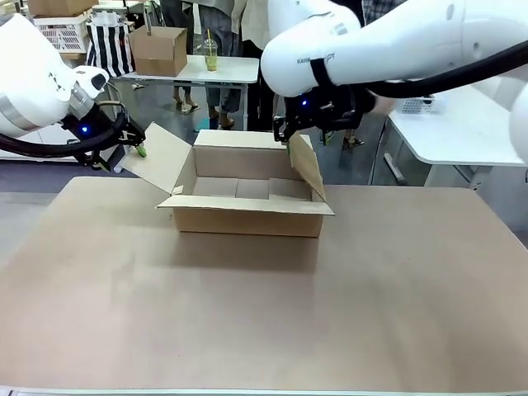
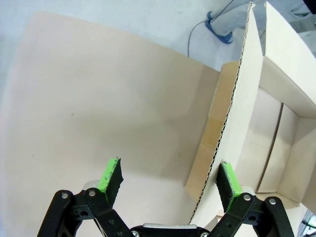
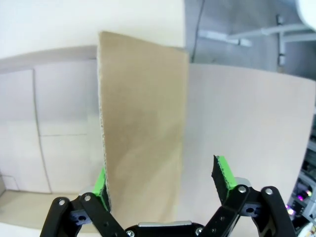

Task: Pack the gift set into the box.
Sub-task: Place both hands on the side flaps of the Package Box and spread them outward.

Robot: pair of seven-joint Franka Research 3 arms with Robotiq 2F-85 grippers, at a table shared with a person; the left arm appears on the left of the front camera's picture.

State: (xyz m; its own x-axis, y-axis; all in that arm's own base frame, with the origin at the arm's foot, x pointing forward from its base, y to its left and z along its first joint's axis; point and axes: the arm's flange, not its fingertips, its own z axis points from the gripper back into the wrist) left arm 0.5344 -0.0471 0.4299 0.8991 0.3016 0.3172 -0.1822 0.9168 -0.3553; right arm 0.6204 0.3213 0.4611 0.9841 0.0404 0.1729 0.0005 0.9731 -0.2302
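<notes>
L gripper (image 2: 168,170): jaws wide apart, straddling the edge of the left flap (image 2: 242,98) of the box (image 1: 247,221), nothing pinched. R gripper (image 3: 162,174) is likewise spread, astride the right flap (image 3: 143,123), which leans on one pad (image 3: 101,182). Prob. both are there to hold the side flaps splayed so the mouth is clear for the gift set. The box sits mid-table (image 1: 247,330), top open, floor bare where seen, but the near wall hides the floor's front strip, and in front view the R fingers are visible at the top edge of the right flap.

White tables (image 1: 462,132) behind; grey floor (image 1: 346,169); possibly drink cup (image 1: 210,56).
</notes>
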